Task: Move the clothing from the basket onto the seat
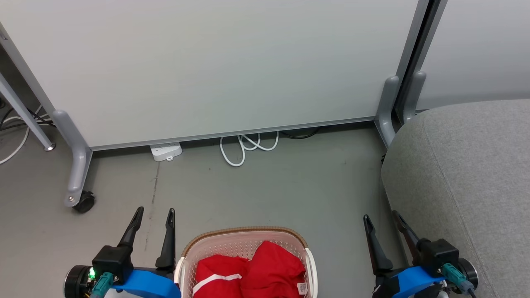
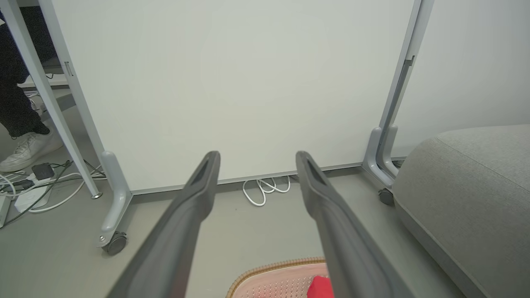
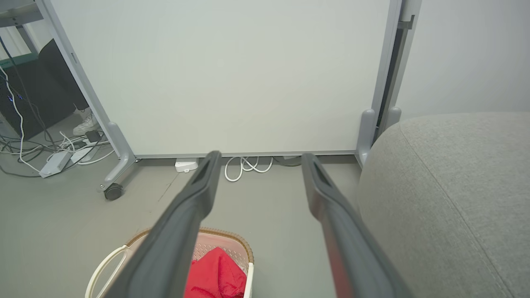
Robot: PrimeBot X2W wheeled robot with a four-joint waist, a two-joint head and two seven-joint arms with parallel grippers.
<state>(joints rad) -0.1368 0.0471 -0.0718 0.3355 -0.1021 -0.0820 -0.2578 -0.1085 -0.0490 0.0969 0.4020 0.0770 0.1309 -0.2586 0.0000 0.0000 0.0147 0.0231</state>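
The smooth grey floor (image 1: 265, 186) carries a cream perforated plastic basket (image 1: 248, 230) with a brown braided rim, a large grey fabric seat (image 1: 463, 174), a looped white cable (image 1: 244, 147) and, seemingly, a white power strip (image 1: 166, 151).

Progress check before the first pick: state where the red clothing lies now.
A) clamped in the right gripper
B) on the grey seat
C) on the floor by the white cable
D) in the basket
D: the red clothing lies bunched inside the basket, which sits on the floor between the open left gripper and the open right gripper.
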